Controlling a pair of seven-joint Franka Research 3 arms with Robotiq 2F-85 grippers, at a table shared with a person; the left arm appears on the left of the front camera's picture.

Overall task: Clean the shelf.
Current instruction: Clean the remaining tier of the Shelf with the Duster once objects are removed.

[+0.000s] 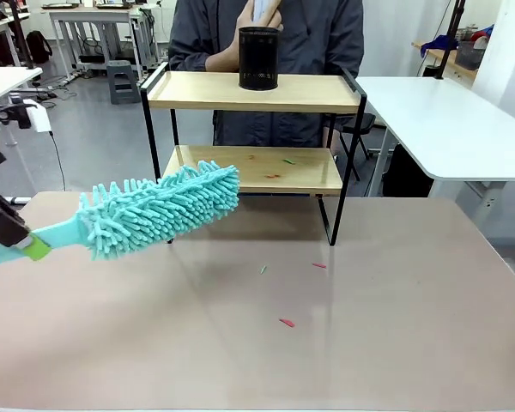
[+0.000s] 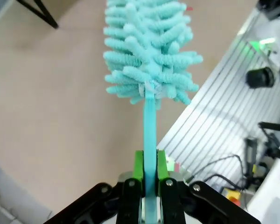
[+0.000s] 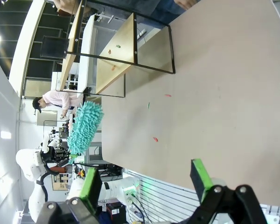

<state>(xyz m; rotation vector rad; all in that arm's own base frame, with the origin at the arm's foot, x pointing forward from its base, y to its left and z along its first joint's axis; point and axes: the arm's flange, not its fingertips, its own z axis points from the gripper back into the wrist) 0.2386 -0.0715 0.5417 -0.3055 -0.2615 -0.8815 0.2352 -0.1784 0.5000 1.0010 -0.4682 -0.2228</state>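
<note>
Where scraps [image 1: 289, 160] lie, pale two-tier shelf [image 1: 326, 93]

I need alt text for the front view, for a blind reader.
The left tool holds a teal fluffy duster by its handle, its head pointing toward the lower board of a two-tier shelf on a tan table. A black mesh cup stands on the top board, a person behind it; red and green scraps lie on the table.

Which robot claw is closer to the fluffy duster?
The left. The left claw is clamped on the handle of the duster, touching it. The right claw is open and holds nothing, with the duster far off across the table.
</note>
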